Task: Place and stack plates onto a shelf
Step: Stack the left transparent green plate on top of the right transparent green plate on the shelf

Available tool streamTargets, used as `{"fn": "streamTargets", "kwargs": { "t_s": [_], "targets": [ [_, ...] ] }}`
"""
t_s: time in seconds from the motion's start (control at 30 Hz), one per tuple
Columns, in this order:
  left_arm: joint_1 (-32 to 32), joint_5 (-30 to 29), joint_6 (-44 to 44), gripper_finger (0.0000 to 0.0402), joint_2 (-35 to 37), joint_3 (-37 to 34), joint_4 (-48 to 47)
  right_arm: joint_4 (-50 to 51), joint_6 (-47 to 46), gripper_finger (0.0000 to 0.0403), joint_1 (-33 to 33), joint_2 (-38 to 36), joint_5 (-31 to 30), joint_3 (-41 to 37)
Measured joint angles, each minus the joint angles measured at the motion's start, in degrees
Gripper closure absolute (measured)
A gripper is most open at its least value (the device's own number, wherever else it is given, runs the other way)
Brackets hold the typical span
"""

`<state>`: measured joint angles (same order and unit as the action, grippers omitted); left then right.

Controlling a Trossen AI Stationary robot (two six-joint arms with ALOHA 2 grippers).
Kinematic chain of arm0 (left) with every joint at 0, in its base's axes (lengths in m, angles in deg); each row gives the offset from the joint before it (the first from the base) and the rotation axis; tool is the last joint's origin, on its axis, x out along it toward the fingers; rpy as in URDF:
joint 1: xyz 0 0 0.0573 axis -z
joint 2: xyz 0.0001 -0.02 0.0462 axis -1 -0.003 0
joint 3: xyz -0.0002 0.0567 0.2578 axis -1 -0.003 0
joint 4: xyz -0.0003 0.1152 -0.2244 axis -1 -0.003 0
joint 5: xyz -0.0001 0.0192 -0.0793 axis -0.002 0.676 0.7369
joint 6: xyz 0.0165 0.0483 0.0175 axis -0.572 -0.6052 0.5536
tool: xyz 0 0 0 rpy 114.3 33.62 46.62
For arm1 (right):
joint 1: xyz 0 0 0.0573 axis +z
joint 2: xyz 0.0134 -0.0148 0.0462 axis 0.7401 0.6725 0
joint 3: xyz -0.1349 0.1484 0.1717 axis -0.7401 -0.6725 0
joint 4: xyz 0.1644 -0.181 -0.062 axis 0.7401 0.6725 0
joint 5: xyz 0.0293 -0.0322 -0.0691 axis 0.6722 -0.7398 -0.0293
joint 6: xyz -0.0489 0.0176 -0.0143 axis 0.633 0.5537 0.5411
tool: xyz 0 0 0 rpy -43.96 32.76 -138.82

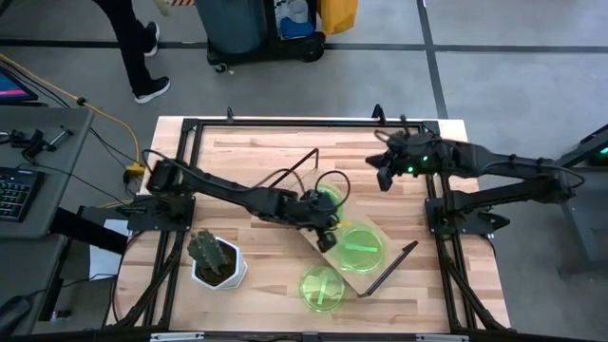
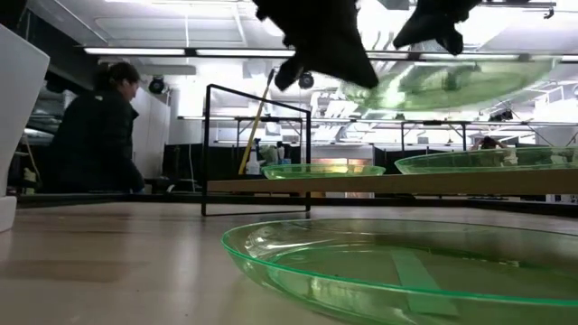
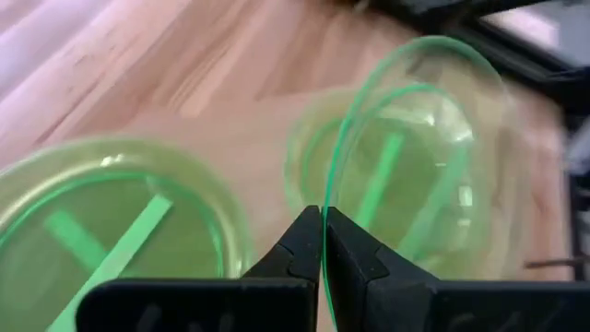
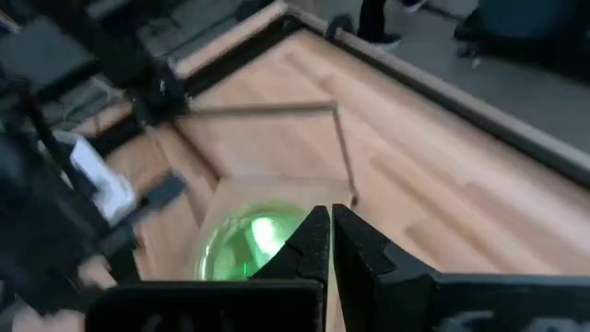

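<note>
A green plate (image 3: 415, 175) is gripped by its rim in the clenched left claw (image 3: 322, 242), held tilted just above another plate (image 1: 328, 193) on the shelf (image 1: 328, 255). The right claw (image 4: 330, 242), closed on nothing, waits apart.

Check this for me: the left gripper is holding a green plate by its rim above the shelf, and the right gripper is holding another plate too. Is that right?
Not quite. The left gripper does pinch a green plate by its rim above the shelf. But the right gripper holds nothing: the right wrist view shows its fingers closed on themselves, and the high view shows it waiting near the table's far right edge.
</note>
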<state>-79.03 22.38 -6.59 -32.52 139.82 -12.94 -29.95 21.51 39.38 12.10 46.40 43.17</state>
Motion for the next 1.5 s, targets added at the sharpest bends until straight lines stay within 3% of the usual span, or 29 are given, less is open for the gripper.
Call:
{"fn": "streamTargets", "kwargs": {
  "t_s": [0.33, 1.5],
  "targets": [
    [-1.04, -1.49, 3.13, 0.0401, -9.42, 10.01, 0.26, 5.29, 1.09, 0.0402, -1.88, -0.61, -0.25, 4.29],
    [-0.3, 1.58, 2.51, 0.0401, -13.28, 9.89, 1.3, 7.2, 1.01, 0.0402, -1.88, -0.22, -1.27, 4.25]
  ]
}}
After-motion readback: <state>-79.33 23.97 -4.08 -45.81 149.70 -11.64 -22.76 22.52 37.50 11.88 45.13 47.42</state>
